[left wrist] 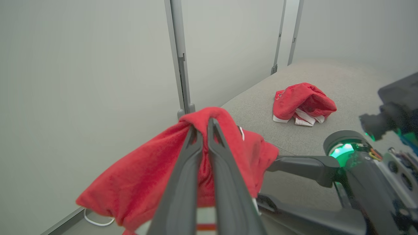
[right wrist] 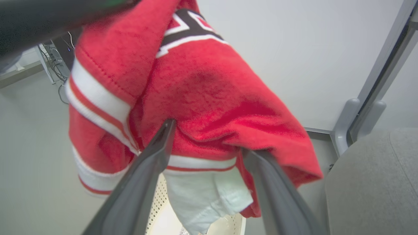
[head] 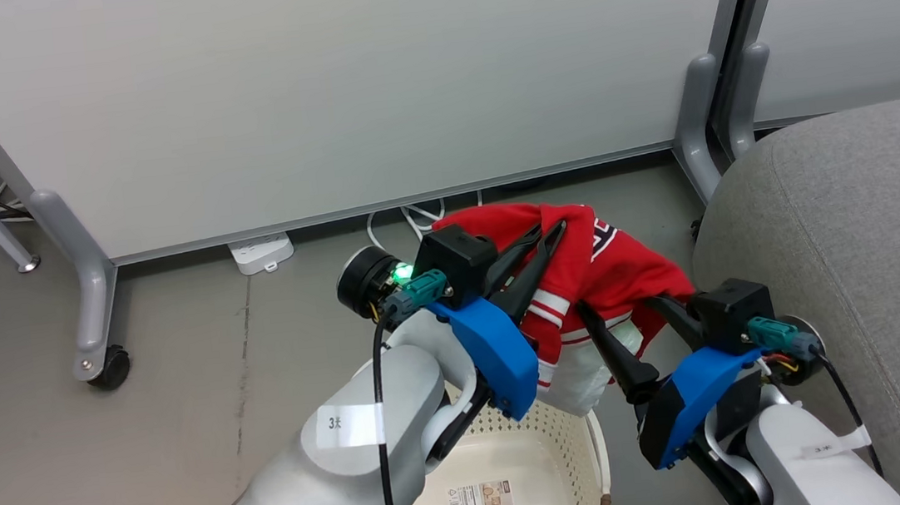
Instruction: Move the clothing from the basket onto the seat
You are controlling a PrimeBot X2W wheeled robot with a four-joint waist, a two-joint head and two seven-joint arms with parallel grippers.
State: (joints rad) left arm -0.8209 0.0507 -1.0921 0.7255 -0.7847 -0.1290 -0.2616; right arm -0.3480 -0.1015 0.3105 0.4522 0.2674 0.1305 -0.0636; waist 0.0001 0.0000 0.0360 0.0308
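A red garment (head: 609, 257) with white stripes and a black-and-white logo hangs in the air above the basket (head: 549, 434). My left gripper (head: 548, 232) is shut on its upper fold, seen closely in the left wrist view, where the left gripper (left wrist: 202, 125) pinches the red garment (left wrist: 137, 182). My right gripper (head: 618, 303) stands open just below, and in its own view the right gripper (right wrist: 209, 138) has the garment (right wrist: 202, 91) hanging between its fingers. A second red garment (left wrist: 303, 101) lies on the grey seat (head: 834, 245). The basket holds nothing but a label.
White partition panels (head: 316, 91) on grey legs stand behind. One leg has a caster (head: 112, 367), and another leg (head: 696, 126) stands close to the seat's corner. A power strip (head: 262, 251) and cables lie on the floor.
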